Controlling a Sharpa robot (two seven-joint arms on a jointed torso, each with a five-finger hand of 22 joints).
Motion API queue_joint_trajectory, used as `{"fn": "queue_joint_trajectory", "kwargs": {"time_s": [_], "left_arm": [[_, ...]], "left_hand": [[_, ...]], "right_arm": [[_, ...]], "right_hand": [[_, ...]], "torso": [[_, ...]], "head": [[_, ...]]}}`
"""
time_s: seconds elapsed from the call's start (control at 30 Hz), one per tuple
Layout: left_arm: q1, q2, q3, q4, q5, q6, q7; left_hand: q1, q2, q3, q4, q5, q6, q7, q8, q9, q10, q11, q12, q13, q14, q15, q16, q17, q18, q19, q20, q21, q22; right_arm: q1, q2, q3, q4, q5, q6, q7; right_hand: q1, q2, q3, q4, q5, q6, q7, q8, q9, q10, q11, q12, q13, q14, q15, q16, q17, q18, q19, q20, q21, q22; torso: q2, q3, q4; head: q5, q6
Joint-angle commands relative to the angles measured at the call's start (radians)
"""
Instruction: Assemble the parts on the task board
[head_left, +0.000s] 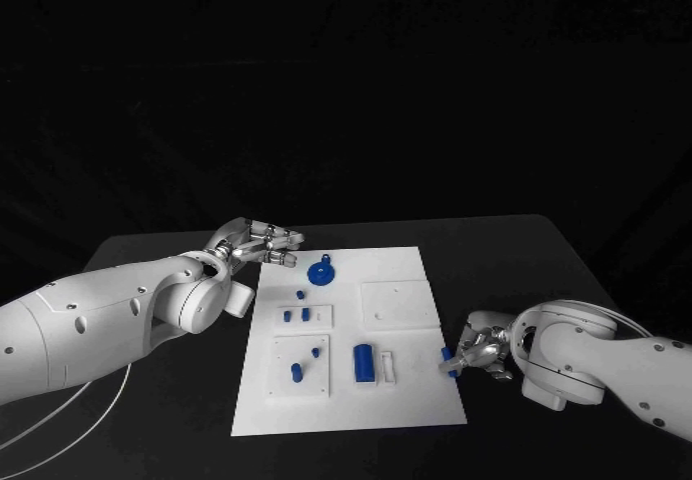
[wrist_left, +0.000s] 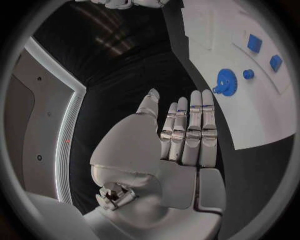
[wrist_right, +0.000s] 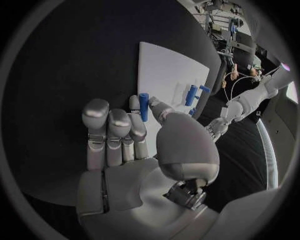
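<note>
The left hand (head_left: 257, 243) hovers over the desk (head_left: 159, 250) beside the board's (head_left: 404, 270) far left corner, fingers straight, pressed together, empty. On the board near that corner lies a blue gear (head_left: 322, 270). At the board's right edge, the right hand (head_left: 479, 352) pinches a blue peg (wrist_right: 144, 106): small, likely light, stiff and slippery, best held mid-shaft.
</note>
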Motion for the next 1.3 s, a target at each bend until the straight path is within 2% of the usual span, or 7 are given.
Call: {"fn": "queue_joint_trajectory", "kwargs": {"time_s": [0.03,0.17,0.33,0.43,0.53,0.9,1.3], "left_arm": [[0.0,0.001,0.001,0.003,-0.003,0.018,0.002],[0.0,0.0,0.001,0.003,-0.003,0.019,0.0],[0.0,0.0,0.001,0.003,-0.003,0.02,-0.001],[0.0,0.0,0.001,0.003,-0.003,0.02,-0.001],[0.0,0.001,0.001,0.003,-0.003,0.02,-0.001],[0.0,0.0,0.0,0.002,-0.003,0.017,-0.001],[0.0,-0.001,0.0,0.002,-0.004,0.016,-0.001]], "left_hand": [[-0.001,0.009,0.0,0.004,0.004,0.003,0.003,-0.003,0.0,0.004,0.003,0.002,0.0,0.006,-0.001,-0.003,0.001,-0.019,-0.003,-0.005,0.005,0.001],[-0.001,0.009,0.0,0.004,0.004,0.003,0.003,-0.003,0.0,0.004,0.003,0.002,0.0,0.006,-0.001,-0.003,0.001,-0.019,-0.003,-0.005,0.005,0.001],[-0.001,0.009,0.0,0.004,0.004,0.003,0.003,-0.003,0.0,0.004,0.003,0.002,0.0,0.006,-0.001,-0.003,0.001,-0.019,-0.003,-0.005,0.005,0.001],[0.001,0.009,0.0,0.004,0.004,0.002,0.003,-0.003,0.0,0.005,0.003,0.002,0.0,0.007,-0.001,-0.004,0.001,-0.02,-0.004,-0.006,0.005,0.001],[0.001,0.009,0.0,0.004,0.004,0.002,0.003,-0.003,0.0,0.005,0.003,0.002,0.0,0.007,-0.001,-0.004,0.001,-0.02,-0.004,-0.006,0.005,0.001],[0.001,0.009,0.0,0.004,0.004,0.002,0.003,-0.003,0.0,0.005,0.003,0.002,0.0,0.007,-0.001,-0.004,0.001,-0.02,-0.004,-0.006,0.005,0.001],[0.002,0.008,0.0,0.003,0.004,0.002,0.003,-0.003,0.0,0.004,0.003,0.002,0.0,0.006,-0.001,-0.004,0.001,-0.02,-0.004,-0.006,0.005,0.001]], "right_arm": [[-0.008,0.005,-0.006,-0.008,0.035,-0.039,-0.001],[-0.008,0.005,-0.006,-0.012,0.055,-0.058,0.005],[-0.008,0.004,-0.006,-0.022,0.071,-0.069,0.018],[-0.008,0.003,-0.006,-0.037,0.096,-0.076,0.029],[-0.008,0.003,-0.006,-0.055,0.113,-0.083,0.045],[-0.004,0.004,0.001,-0.1,0.141,-0.097,0.097],[0.021,-0.004,0.012,-0.08,0.134,-0.134,0.117]], "right_hand": [[0.011,0.024,0.018,-0.013,-0.006,0.011,-0.002,-0.005,-0.073,0.005,-0.007,-0.005,0.0,-0.001,-0.004,-0.006,-0.002,0.0,0.056,-0.005,-0.003,0.071],[0.006,0.055,0.064,-0.08,-0.006,0.023,-0.006,-0.006,-0.067,0.007,-0.01,-0.005,0.001,0.0,-0.006,-0.009,-0.004,-0.006,0.056,-0.008,-0.003,0.07],[-0.018,0.056,0.113,-0.149,-0.003,0.028,-0.006,-0.006,-0.057,0.008,-0.01,-0.005,0.001,0.001,-0.005,-0.011,-0.007,-0.008,0.056,-0.007,-0.004,0.07],[-0.03,0.051,0.112,-0.182,0.056,0.032,-0.007,-0.007,-0.047,0.009,-0.009,-0.004,0.0,0.002,-0.003,-0.011,-0.011,-0.007,0.056,-0.005,-0.006,0.07],[-0.054,0.08,0.081,-0.231,0.077,0.03,-0.007,-0.007,-0.033,0.009,-0.01,-0.003,-0.005,0.0,-0.003,-0.009,-0.018,-0.006,0.056,-0.004,-0.008,0.07],[-0.05,0.091,0.076,-0.259,0.113,0.038,-0.007,-0.008,-0.038,0.013,-0.01,-0.006,-0.014,-0.001,-0.003,-0.008,-0.026,-0.007,0.055,-0.003,-0.008,0.071],[-0.05,0.096,0.06,-0.276,0.151,0.046,-0.007,-0.007,-0.054,0.015,-0.011,-0.006,-0.021,-0.002,-0.004,-0.004,-0.03,-0.007,0.056,-0.005,-0.006,0.072]], "torso": [[0.0,-0.0007,0.0003],[0.0,-0.0004,0.0003],[0.0,-0.0017,0.0003],[-0.001,-0.0013,-0.0001],[-0.002,-0.0012,0.0014],[0.0,-0.0011,0.0012],[0.0,-0.0011,0.0003]], "head": [[0.0,0.003],[0.002,0.004],[0.006,0.002],[0.011,0.012],[0.013,0.017],[0.027,0.024],[0.03,0.017]]}}
